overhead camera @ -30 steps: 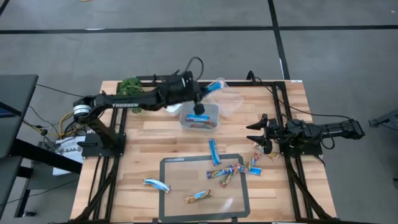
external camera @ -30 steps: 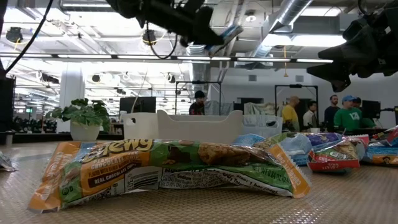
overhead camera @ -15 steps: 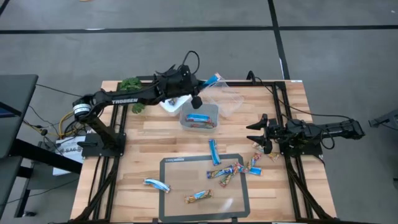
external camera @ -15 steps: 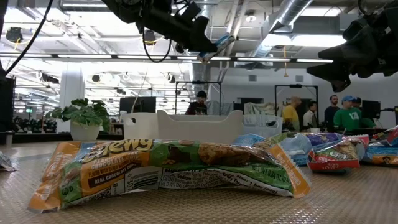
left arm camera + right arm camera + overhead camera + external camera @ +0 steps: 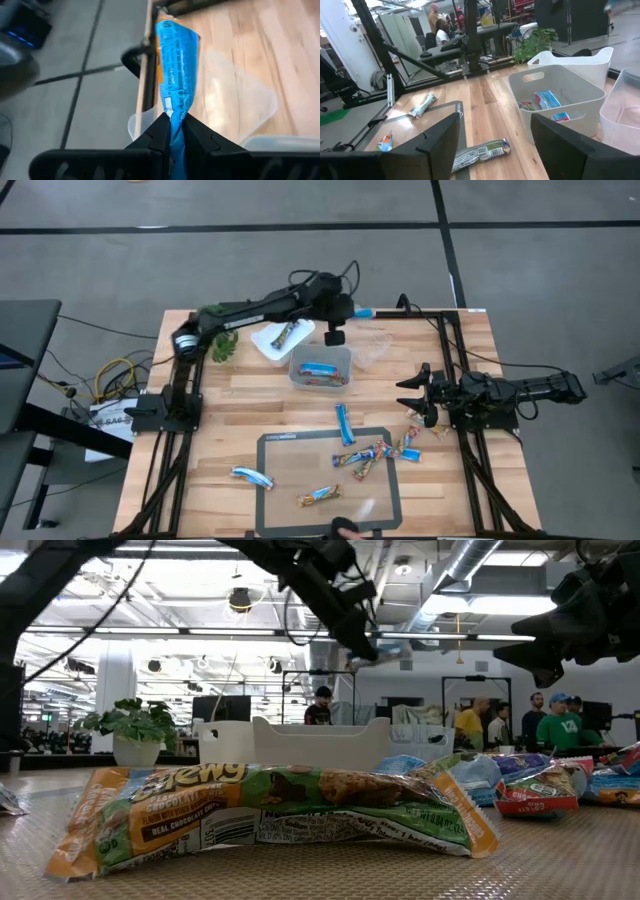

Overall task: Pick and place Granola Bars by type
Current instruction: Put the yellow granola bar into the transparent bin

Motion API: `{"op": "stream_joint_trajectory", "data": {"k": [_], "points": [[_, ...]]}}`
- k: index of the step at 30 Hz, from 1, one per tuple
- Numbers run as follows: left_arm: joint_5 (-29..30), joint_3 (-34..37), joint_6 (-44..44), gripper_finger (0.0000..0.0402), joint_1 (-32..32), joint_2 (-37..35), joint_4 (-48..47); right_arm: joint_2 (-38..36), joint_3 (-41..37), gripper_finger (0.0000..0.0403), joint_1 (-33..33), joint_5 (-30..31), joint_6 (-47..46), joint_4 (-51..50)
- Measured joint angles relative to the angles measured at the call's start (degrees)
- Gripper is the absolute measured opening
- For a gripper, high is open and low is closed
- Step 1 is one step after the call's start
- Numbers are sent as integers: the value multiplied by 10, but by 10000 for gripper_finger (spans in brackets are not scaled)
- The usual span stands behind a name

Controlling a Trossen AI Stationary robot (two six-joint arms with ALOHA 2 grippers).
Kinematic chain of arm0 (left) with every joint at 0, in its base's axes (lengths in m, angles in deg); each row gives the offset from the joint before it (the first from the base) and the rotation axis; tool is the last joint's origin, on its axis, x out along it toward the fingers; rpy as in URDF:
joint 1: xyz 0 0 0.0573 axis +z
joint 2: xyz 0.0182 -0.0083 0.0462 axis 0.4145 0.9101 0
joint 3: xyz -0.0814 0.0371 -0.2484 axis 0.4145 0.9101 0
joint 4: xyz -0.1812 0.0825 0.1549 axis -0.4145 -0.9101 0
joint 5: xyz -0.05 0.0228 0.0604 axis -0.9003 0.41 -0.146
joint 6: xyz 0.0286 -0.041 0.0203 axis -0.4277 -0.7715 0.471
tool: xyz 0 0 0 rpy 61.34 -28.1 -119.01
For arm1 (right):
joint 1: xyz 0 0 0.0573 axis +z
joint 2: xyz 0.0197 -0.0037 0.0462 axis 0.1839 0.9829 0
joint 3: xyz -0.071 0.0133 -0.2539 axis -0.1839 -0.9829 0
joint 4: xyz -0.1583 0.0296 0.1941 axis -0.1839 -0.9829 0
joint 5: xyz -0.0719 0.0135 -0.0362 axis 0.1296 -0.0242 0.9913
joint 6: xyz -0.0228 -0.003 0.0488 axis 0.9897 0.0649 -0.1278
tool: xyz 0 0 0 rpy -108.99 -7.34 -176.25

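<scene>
Granola Bars: one bright blue bar (image 5: 176, 75) pinched between the closed fingers of the left gripper (image 5: 172, 131), held in the air over the far edge of the counter (image 5: 230, 395), above the clear tub (image 5: 372, 343). One mixed-colour bar (image 5: 285, 334) lies in the white tub (image 5: 268, 347). Blue bars (image 5: 320, 369) lie in the grey tub (image 5: 322, 352). One blue bar (image 5: 344, 424) lies loose on the counter, just beyond the mat (image 5: 290, 480). A cluster of mixed bars (image 5: 372, 456) sits at the mat's right edge. Two single bars lie near the front, one blue (image 5: 251, 476), one mixed (image 5: 318, 495). Right gripper (image 5: 408, 398): fingers spread open, holding nothing, at the counter's right side. Potted plant (image 5: 212, 322) at the far left corner.
</scene>
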Motion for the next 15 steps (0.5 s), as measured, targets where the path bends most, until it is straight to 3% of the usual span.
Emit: {"op": "stream_joint_trajectory", "data": {"k": [6,15], "points": [[1,-79,83,29,2,74,-41,0,0,240,0,0,0,0],[2,-76,193,29,4,110,-35,0,0,240,0,0,0,0]]}}
